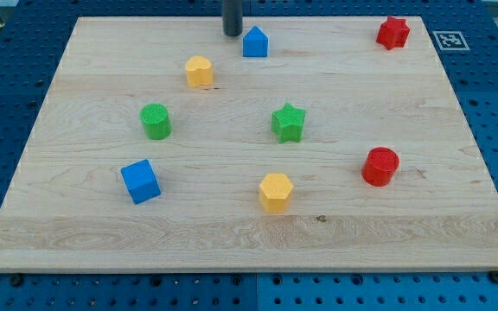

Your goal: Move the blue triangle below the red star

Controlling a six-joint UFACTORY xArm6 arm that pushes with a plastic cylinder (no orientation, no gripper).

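The blue triangle point(255, 41) lies near the view's top, about midway between the board's left and right sides. The red star point(392, 33) sits at the view's top right corner of the board, far to the right of the blue triangle. My tip point(233, 33) is at the end of the dark rod coming down from the view's top edge. It stands just left of the blue triangle, very close to it or touching its left side.
On the wooden board point(456, 173) also lie a yellow block point(199, 71), a green cylinder point(156, 121), a green star point(288, 123), a blue cube point(140, 181), a yellow hexagon point(276, 191) and a red cylinder point(379, 166).
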